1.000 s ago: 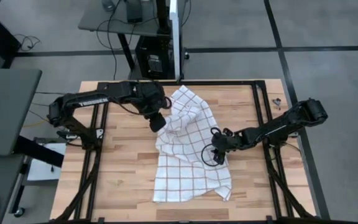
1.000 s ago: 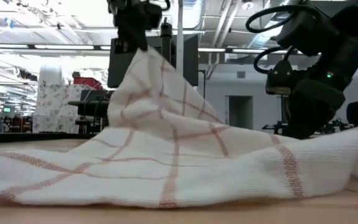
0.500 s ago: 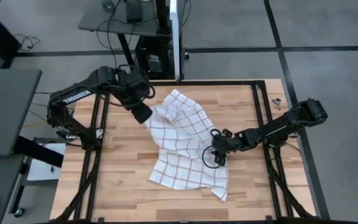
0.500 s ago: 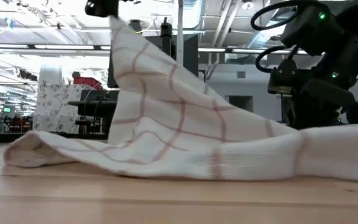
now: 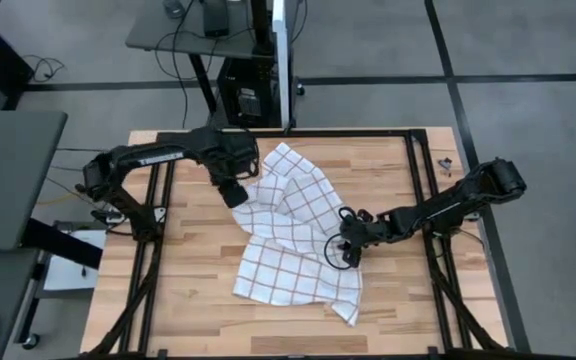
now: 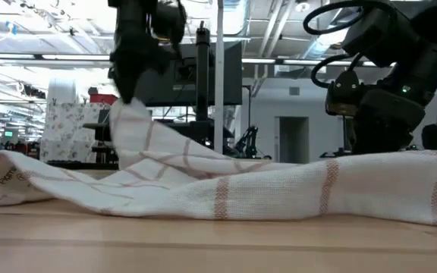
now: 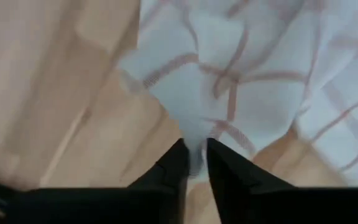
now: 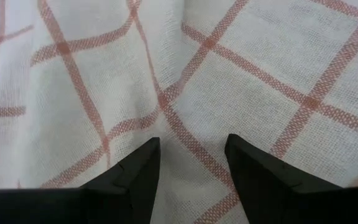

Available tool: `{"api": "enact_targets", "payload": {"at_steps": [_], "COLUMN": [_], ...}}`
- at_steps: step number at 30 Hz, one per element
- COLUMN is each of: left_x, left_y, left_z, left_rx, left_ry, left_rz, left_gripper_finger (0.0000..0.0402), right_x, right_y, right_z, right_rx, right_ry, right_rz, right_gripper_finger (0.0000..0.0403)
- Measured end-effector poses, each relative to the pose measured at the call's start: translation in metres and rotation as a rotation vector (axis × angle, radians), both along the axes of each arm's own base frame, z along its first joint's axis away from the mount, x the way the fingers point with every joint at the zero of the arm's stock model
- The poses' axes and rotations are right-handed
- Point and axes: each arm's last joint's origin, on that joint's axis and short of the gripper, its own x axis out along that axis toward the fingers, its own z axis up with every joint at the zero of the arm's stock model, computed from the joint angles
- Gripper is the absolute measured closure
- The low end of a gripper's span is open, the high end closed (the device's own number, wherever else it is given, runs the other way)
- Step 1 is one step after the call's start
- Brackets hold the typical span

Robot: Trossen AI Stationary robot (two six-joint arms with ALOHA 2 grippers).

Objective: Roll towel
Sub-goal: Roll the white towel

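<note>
The checked towel (image 5: 293, 235) lies rumpled across the middle of the wooden surface (image 5: 188, 290), its far-left corner pulled up off the wood. The left claw (image 5: 236, 193) pinches that corner — from its own wrist a narrow tongue of cloth (image 7: 194, 146) sits between the two dark fingers, which stand nearly together. The right claw (image 5: 351, 248) rests low on the towel's right side, its fingers (image 8: 132, 171) spread with flat cloth showing between them and nothing caught.

The step in hand looks like straightening the cloth before any rolling starts. To do it well, I'd say the left claw should draw its corner out and away until the folds near it flatten, then set it down low and let go only once the cloth lies on the wood. The right claw would best stay pressing down as an anchor, so the whole towel does not slide after the pull.

The overhead view gives the towel's outline and both arms' positions, but not the grips. The table-level view shows what that one hides — the corner hanging as a raised peak (image 6: 131, 125) under the left claw, with the rest draped low. Only the wrist cameras show the finger gaps.
</note>
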Motion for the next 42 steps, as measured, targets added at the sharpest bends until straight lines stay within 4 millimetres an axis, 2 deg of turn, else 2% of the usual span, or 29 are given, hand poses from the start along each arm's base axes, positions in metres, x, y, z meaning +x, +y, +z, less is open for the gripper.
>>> {"api": "enact_targets", "payload": {"at_steps": [2, 4, 8, 10, 14, 16, 18, 23, 27, 31, 37, 42], "left_x": [-0.008, -0.011, -0.005, 0.0, 0.011, 0.019, 0.029, 0.049, 0.052, 0.052, 0.048, 0.039], "left_y": [-0.004, -0.01, -0.035, -0.051, -0.086, -0.105, -0.125, -0.172, -0.198, -0.226, -0.272, -0.301], "left_z": [-0.003, 0.003, 0.032, 0.044, 0.05, 0.04, 0.022, -0.043, -0.094, -0.128, -0.145, -0.142], "left_rx": [-0.085, -0.109, -0.087, -0.077, -0.094, -0.124, -0.16, -0.209, -0.202, -0.212, -0.334, -0.409], "left_ry": [0.113, 0.119, -0.114, -0.26, -0.446, -0.487, -0.522, -0.599, -0.513, -0.412, -0.409, -0.473], "left_rz": [0.01, 0.017, -0.012, -0.023, -0.016, -0.009, 0.007, 0.105, 0.232, 0.316, 0.455, 0.554], "left_gripper_finger": [0.031, 0.0297, 0.0288, 0.0288, 0.029, 0.0294, 0.0297, 0.0303, 0.0304, 0.0304, 0.0305, 0.0305], "right_x": [0.001, 0.003, 0.01, 0.019, 0.03, 0.037, 0.042, 0.045, 0.05, 0.049, 0.027, -0.001], "right_y": [0.001, 0.002, 0.002, -0.001, -0.019, -0.032, -0.046, -0.073, -0.085, -0.094, -0.115, -0.132], "right_z": [0.003, 0.009, 0.026, 0.041, 0.061, 0.067, 0.067, 0.039, 0.02, 0.01, 0.011, 0.026], "right_rx": [0.028, 0.052, 0.062, 0.057, 0.028, 0.024, 0.018, -0.006, -0.018, -0.04, -0.071, -0.054], "right_ry": [0.009, 0.007, -0.031, -0.091, -0.12, -0.131, -0.122, 0.006, 0.057, 0.118, 0.294, 0.394], "right_rz": [0.004, 0.016, 0.048, 0.053, -0.005, -0.057, -0.093, -0.108, -0.12, -0.097, -0.167, -0.28], "right_gripper_finger": [0.0223, 0.0223, 0.0223, 0.0223, 0.0223, 0.0223, 0.0223, 0.0223, 0.0223, 0.0223, 0.0223, 0.0223]}}
